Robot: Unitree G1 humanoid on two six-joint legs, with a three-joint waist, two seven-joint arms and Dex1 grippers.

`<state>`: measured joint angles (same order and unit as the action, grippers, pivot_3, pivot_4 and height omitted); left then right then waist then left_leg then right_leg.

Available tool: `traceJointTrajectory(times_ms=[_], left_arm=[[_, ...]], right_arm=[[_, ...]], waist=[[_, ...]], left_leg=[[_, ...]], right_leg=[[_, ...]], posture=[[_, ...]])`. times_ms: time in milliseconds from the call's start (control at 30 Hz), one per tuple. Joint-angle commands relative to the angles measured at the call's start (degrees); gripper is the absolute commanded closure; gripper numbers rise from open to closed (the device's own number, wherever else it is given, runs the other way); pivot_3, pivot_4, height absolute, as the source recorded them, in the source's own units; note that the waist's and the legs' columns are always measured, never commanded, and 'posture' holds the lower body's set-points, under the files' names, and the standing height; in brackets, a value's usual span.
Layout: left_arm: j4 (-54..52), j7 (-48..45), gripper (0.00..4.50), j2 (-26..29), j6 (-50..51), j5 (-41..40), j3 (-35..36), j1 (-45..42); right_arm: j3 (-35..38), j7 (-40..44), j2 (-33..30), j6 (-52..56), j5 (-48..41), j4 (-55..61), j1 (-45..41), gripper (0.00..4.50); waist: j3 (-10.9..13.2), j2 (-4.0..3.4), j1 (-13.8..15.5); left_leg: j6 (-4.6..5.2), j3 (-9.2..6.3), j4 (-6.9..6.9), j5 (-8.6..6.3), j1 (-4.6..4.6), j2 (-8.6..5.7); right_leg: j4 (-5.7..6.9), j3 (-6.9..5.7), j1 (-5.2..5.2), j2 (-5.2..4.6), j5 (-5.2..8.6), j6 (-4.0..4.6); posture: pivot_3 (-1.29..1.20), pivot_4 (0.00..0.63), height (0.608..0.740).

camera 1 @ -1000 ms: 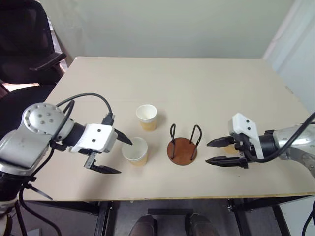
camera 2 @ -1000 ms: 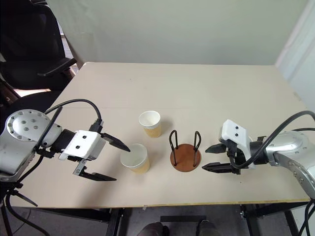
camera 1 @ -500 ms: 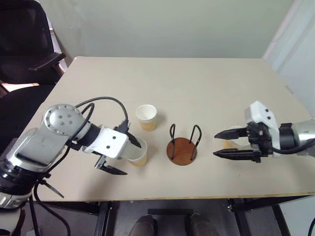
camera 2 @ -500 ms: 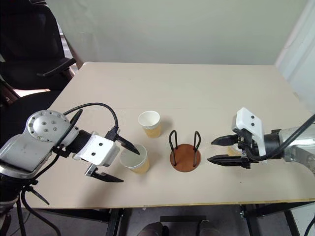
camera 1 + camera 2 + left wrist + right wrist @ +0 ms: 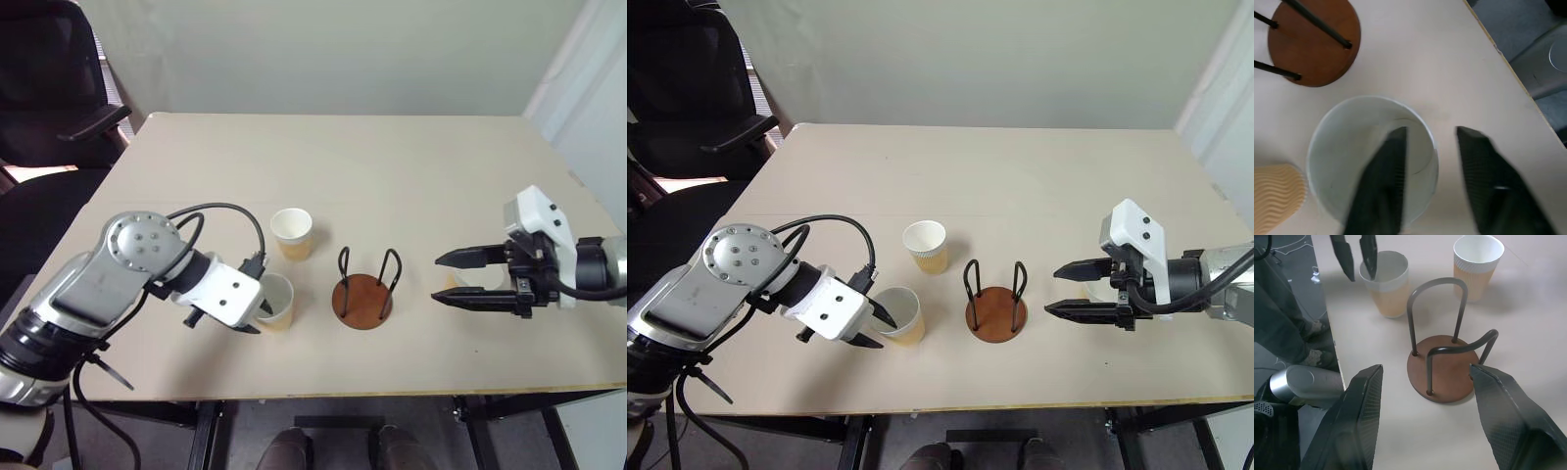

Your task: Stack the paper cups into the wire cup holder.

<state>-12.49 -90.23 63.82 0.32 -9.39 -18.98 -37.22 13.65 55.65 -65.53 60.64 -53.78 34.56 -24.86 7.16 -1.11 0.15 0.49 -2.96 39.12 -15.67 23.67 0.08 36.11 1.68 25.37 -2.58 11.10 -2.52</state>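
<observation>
Three tan paper cups stand on the table. The near cup (image 5: 280, 302) has my left gripper (image 5: 259, 319) at its rim: in the left wrist view one finger (image 5: 1386, 171) is inside the cup and the other outside, jaws narrow, a small gap on each side of the wall. A second cup (image 5: 292, 233) stands just behind it. The wire cup holder (image 5: 362, 299), with a brown disc and two black loops, is empty. My right gripper (image 5: 437, 278) hovers open to its right, nothing between its fingers. The third cup (image 5: 478, 284) is partly hidden behind that gripper.
The beige table (image 5: 392, 166) has bare room behind the cups and holder. Its front edge runs close below both grippers. A black office chair (image 5: 59, 88) stands off the table's left corner.
My left gripper moved right onto the near cup and its wide jaws narrowed around the cup's wall. My right gripper drew back to the right, away from the holder, and rose slightly.
</observation>
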Motion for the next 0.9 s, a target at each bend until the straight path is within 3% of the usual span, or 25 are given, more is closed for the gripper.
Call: traceJointTrajectory(times_ms=[33, 67, 100, 500, 900], left_arm=[[-0.26, -2.27, 4.09, 1.01, -0.90, -0.18, 0.23, -0.35], [-0.35, -2.27, 4.43, 1.37, -0.95, -0.32, 0.08, -0.22], [-0.51, -2.27, 4.48, 1.73, -0.97, -0.52, -0.03, -0.02], [1.57, -2.27, 4.48, 2.60, 1.34, -2.63, -0.27, -2.62], [11.59, -2.27, 4.48, -2.04, 12.21, -11.77, 0.01, -21.18]], right_arm=[[1.98, -0.28, -1.11, -1.28, -0.38, 0.80, -0.67, 1.60], [1.82, -0.31, -1.12, -1.44, -0.34, 0.75, -0.70, 1.60], [1.68, -0.36, -1.11, -1.57, -0.31, 0.73, -0.72, 1.60], [1.16, -1.14, -0.83, -2.72, -0.64, 0.80, -2.09, 1.60], [2.55, 1.05, -3.27, -1.90, -2.69, 0.75, -2.09, 1.60]], waist=[[0.00, 0.00, 0.00], [0.00, 0.00, 0.00], [0.00, 0.00, 0.00], [0.00, 0.00, 0.00], [0.00, 0.00, 0.08]], left_leg=[[0.00, 0.00, 0.00, 0.00, 0.00, 0.00], [0.01, 0.00, 0.00, 0.00, 0.00, 0.00], [0.01, 0.00, 0.00, 0.00, 0.00, 0.00], [0.22, -0.02, 0.01, -0.13, 0.00, 0.00], [-0.07, 0.00, 0.02, 0.04, 0.06, 0.00]], right_leg=[[0.00, 0.00, 0.00, 0.00, 0.00, 0.00], [0.00, 0.00, 0.00, 0.00, 0.00, 0.00], [0.00, 0.00, 0.00, 0.00, 0.00, 0.00], [0.03, 0.00, 0.01, 0.00, 0.00, 0.01], [-0.05, -0.01, 0.01, -0.01, -0.01, -0.02]], posture=[[0.00, 0.150, 0.740], [0.00, 0.150, 0.740], [0.00, 0.150, 0.740], [0.00, 0.150, 0.740], [0.00, 0.150, 0.740]])
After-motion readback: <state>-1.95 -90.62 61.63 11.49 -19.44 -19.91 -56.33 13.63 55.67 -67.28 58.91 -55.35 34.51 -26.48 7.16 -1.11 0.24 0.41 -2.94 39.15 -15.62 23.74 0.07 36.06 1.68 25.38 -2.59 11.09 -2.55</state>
